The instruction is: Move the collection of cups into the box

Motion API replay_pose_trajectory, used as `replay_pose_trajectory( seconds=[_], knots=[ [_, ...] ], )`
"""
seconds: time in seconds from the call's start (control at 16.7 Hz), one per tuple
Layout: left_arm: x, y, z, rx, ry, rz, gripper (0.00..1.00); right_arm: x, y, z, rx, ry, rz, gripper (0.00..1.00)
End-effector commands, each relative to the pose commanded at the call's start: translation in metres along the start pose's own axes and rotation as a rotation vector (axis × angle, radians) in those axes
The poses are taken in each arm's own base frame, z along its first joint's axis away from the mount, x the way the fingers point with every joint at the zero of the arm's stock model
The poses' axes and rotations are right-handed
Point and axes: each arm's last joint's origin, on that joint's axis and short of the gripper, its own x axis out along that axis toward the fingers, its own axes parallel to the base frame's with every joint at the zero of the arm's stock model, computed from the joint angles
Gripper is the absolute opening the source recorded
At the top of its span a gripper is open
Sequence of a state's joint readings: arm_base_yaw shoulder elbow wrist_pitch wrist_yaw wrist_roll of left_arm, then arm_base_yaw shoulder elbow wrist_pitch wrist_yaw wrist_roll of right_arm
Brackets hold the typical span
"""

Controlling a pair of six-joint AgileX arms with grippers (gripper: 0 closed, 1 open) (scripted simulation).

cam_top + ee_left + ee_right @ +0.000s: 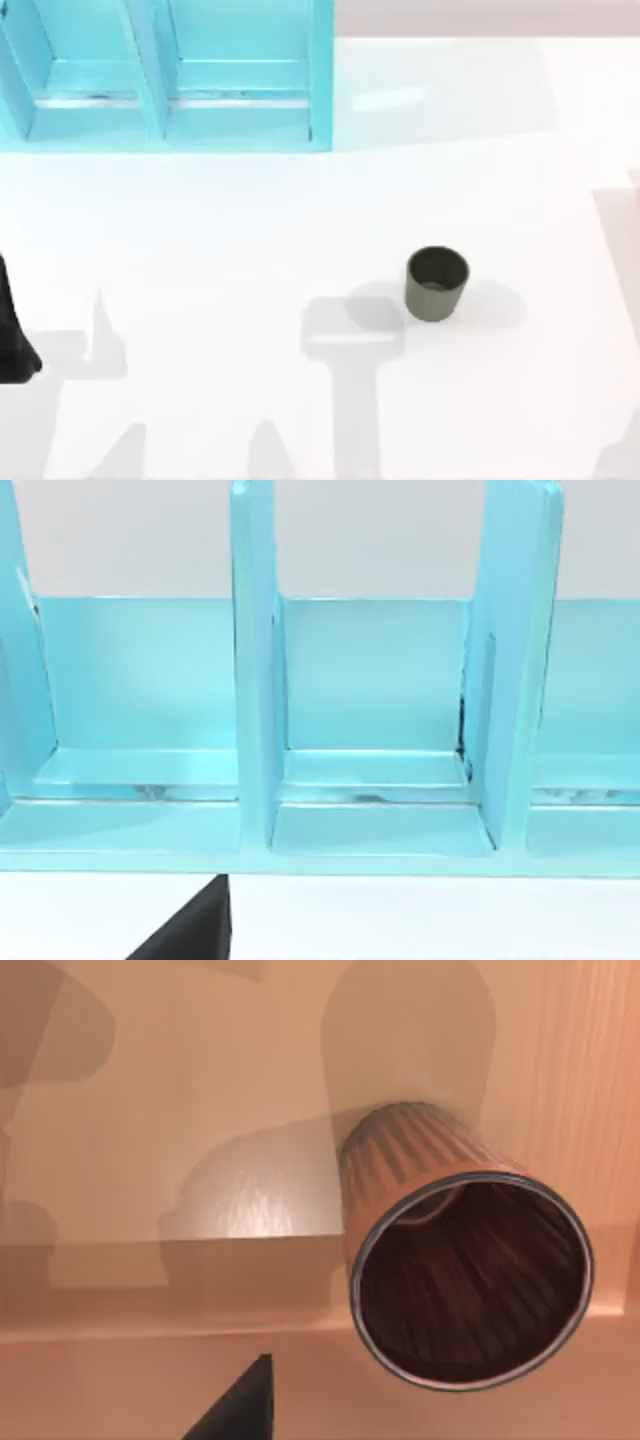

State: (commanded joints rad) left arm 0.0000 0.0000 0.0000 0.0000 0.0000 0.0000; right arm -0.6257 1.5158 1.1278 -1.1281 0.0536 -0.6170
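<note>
The olive-green cup [437, 284] stands upright right of the bench's [200, 300] middle; the reddish-pink cup [460, 1260] sits on a wooden surface [150, 1110]. I cannot tell either hand's state.

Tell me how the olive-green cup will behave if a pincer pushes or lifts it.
The olive-green cup looks short and wide, standing upright on the table, so a low push would probably slide it rather than tip it. Its walls look rigid and smooth, so it may slip in a light grasp.
</note>
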Motion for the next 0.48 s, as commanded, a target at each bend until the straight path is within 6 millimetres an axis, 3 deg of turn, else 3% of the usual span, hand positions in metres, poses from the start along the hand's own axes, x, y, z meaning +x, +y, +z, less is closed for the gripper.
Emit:
replay_pose_trajectory(
  seconds=[0.48],
  knots=[
    [0.0000, 0.0000, 0.0000, 0.000, 0.000, 0.000, 1.00, -0.0034, -0.0009, 0.0006, 0.001, 0.001, 0.000, 1.00]
  ],
)
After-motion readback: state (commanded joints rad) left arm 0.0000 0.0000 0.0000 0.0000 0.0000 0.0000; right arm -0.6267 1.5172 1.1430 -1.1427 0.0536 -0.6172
